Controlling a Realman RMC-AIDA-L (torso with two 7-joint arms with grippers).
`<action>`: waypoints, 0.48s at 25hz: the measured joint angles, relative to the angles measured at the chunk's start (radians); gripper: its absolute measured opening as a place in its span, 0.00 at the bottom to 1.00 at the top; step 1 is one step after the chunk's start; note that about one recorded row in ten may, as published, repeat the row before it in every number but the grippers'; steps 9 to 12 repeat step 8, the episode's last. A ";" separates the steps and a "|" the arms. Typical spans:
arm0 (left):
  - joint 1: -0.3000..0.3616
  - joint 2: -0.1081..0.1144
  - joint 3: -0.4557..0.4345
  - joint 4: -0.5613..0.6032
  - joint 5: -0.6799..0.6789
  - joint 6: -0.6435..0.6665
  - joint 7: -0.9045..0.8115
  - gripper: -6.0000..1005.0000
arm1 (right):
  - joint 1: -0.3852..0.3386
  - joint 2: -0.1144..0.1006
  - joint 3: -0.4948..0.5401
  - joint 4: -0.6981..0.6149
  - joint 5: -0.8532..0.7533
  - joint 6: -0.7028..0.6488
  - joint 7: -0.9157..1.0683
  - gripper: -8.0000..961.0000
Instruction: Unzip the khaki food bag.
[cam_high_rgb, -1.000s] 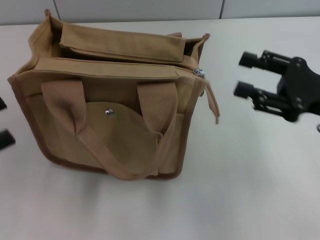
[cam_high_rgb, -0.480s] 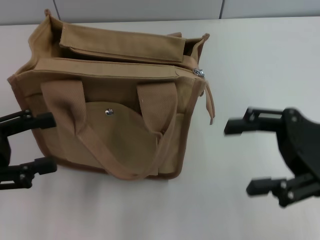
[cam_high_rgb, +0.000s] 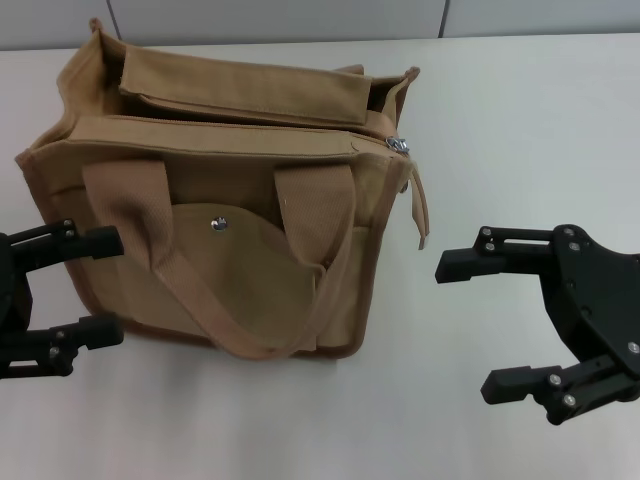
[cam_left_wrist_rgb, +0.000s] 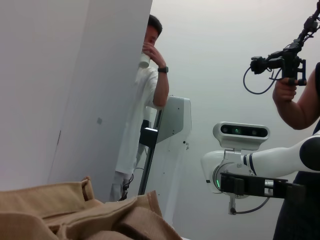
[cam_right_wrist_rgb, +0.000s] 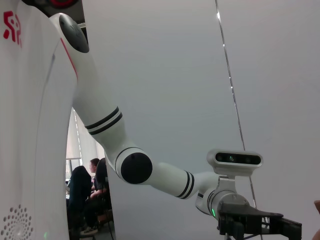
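The khaki food bag (cam_high_rgb: 220, 200) stands upright on the white table, front pocket and metal snap (cam_high_rgb: 218, 225) facing me, both webbing handles drooping over the front. Its top zipper is open, with the silver pull (cam_high_rgb: 398, 146) at the right end and a tan strap (cam_high_rgb: 421, 205) hanging below it. My left gripper (cam_high_rgb: 105, 288) is open beside the bag's lower left corner. My right gripper (cam_high_rgb: 463, 328) is open above the table to the right of the bag, apart from it. In the left wrist view the bag's fabric (cam_left_wrist_rgb: 75, 215) shows at the bottom.
A grey wall (cam_high_rgb: 300, 18) runs behind the table's far edge. Bare white table (cam_high_rgb: 520, 120) lies right of and in front of the bag. The wrist views show people standing and seated beyond the table, and each shows the opposite arm.
The right gripper moved from beside the zipper end to lower right, nearer me. The left gripper came in at the bag's lower left corner. The bag stayed still.
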 joint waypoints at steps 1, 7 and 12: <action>0.000 0.000 0.000 0.000 0.000 0.000 0.000 0.84 | 0.000 0.000 0.000 0.000 0.000 0.000 0.000 0.87; -0.003 0.000 -0.002 0.000 0.000 0.000 -0.003 0.84 | 0.003 0.000 -0.001 -0.001 0.000 0.000 0.000 0.88; -0.004 0.000 -0.002 0.000 0.000 -0.001 -0.004 0.84 | 0.003 0.001 -0.001 -0.001 0.000 0.000 0.000 0.88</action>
